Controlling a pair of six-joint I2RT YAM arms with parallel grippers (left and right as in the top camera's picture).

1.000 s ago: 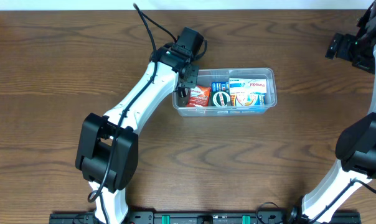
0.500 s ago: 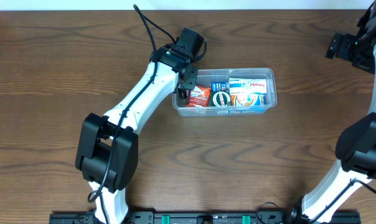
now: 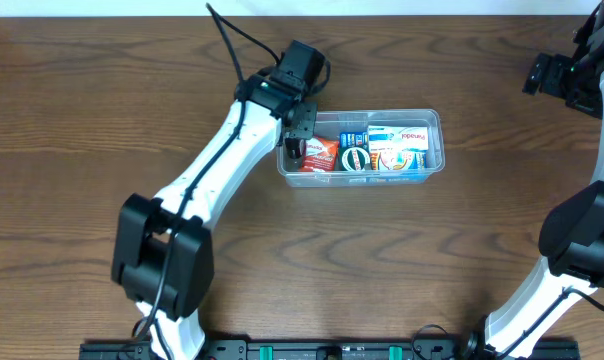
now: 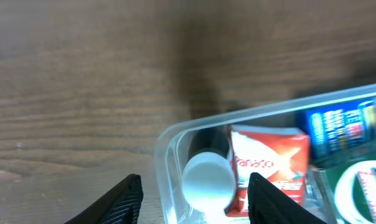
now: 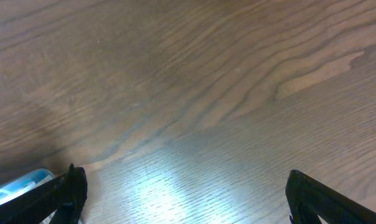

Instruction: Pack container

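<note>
The clear plastic container (image 3: 384, 113) stands on the wooden table right of centre, and several small items lie in it: a red box (image 3: 320, 153), a green tape roll (image 3: 355, 158) and blue and white boxes (image 3: 400, 147). My left gripper (image 3: 296, 140) is open and empty over the container's left end. In the left wrist view its fingers (image 4: 197, 202) straddle the container's left wall (image 4: 169, 140). There, a dark bottle with a white cap (image 4: 206, 180) stands upright beside the red box (image 4: 269, 165). My right gripper (image 3: 554, 76) is open and empty at the far right, over bare wood (image 5: 188, 193).
A blue box (image 4: 334, 124) and the green tape roll (image 4: 356, 186) fill the container past the red box. A light blue corner of something (image 5: 14, 186) shows at the lower left of the right wrist view. The table is brown wood.
My left arm's elbow and lower links have shifted slightly left. Its gripper stays over the container's left end. The right arm has not moved.
</note>
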